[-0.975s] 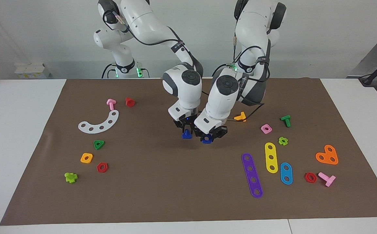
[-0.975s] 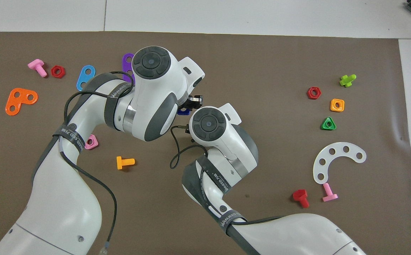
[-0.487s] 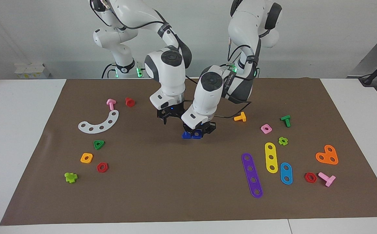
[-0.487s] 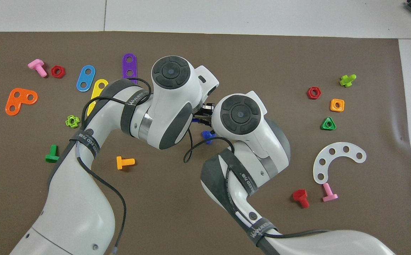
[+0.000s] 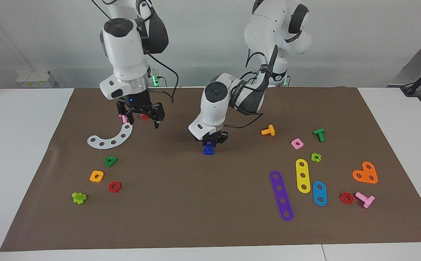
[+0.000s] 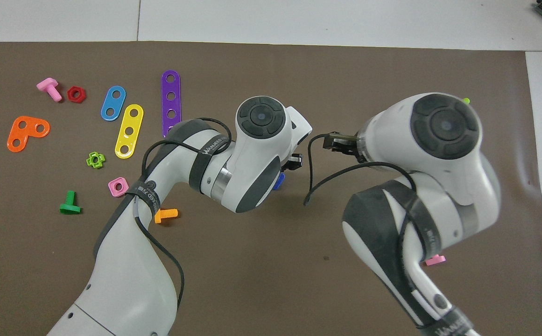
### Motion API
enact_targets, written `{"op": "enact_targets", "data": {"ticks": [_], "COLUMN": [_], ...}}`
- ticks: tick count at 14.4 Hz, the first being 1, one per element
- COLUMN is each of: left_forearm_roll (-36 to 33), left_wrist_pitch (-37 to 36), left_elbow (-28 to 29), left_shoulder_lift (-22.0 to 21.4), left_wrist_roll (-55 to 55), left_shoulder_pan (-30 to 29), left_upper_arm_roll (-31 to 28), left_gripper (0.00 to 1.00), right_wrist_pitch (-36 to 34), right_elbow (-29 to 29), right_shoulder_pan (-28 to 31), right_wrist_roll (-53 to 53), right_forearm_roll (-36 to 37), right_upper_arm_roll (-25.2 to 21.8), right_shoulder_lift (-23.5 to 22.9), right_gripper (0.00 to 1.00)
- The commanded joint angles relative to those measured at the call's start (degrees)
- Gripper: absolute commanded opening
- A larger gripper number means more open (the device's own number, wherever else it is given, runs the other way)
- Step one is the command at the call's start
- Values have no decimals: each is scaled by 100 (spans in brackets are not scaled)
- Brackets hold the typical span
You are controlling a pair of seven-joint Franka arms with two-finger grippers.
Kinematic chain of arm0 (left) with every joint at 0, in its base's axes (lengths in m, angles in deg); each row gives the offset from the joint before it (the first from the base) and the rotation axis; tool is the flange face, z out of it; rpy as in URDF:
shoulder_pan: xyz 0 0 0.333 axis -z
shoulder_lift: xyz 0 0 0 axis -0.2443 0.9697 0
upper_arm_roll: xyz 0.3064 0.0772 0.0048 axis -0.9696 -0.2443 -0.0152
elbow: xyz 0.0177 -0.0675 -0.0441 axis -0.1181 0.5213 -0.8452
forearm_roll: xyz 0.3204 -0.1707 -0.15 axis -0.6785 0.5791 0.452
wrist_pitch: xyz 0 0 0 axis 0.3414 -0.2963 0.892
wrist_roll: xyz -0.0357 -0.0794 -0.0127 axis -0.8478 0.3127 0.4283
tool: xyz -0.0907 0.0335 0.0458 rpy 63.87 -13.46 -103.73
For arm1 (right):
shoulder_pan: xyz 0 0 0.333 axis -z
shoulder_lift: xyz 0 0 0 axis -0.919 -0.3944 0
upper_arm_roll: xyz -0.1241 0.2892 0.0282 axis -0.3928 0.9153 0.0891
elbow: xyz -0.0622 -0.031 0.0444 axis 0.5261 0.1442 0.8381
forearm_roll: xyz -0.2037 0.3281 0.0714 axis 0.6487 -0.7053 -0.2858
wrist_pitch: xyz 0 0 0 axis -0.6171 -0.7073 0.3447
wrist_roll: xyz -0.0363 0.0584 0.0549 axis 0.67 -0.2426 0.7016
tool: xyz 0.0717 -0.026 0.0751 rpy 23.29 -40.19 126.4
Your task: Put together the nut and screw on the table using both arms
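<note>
The dark blue screw (image 5: 208, 151) stands on the brown mat (image 5: 210, 210) in the middle of the table. The dark blue nut (image 5: 209, 143) sits right on top of it, between the fingers of my left gripper (image 5: 210, 140), which is shut on the nut. In the overhead view the left hand (image 6: 294, 162) covers both parts; only a bit of blue (image 6: 278, 182) shows. My right gripper (image 5: 142, 121) is open and empty, raised over the bare mat toward the right arm's end. It also shows in the overhead view (image 6: 341, 142).
An orange bolt (image 5: 268, 130), a pink nut (image 5: 297, 144) and a green bolt (image 5: 319, 134) lie toward the left arm's end. A white curved strip (image 5: 110, 137) lies beside a pink bolt. A purple strip (image 5: 281, 195) lies farther from the robots.
The right gripper has let go of the screw, opened, risen and swung toward its own end. The left gripper has carried the nut sideways onto the screw.
</note>
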Motion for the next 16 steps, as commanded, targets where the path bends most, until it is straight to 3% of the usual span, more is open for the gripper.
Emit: {"op": "enact_targets", "data": {"ticks": [1, 6, 11, 16], "left_forearm_roll": [77, 104, 112, 156], "left_wrist_pitch": [10, 510, 923, 215], "left_elbow": [389, 889, 925, 338], "left_shoulder_lift": [-192, -324, -298, -228], "left_wrist_roll": [-96, -289, -316, -412], "left_shoulder_pan": [171, 259, 224, 154], "left_upper_arm_roll": [-95, -95, -112, -139], "left_gripper": [0, 0, 0, 0], "right_wrist_pitch": [-260, -648, -814, -1210], "right_elbow": [89, -351, -702, -579], "right_shoulder_pan": [452, 725, 751, 804], "right_wrist_roll": [-777, -1491, -1701, -2237], "right_forearm_roll": [-170, -74, -73, -144], "right_upper_arm_roll": [43, 25, 34, 25], "right_shoulder_lift": [322, 270, 138, 208], "right_gripper": [99, 99, 98, 99]}}
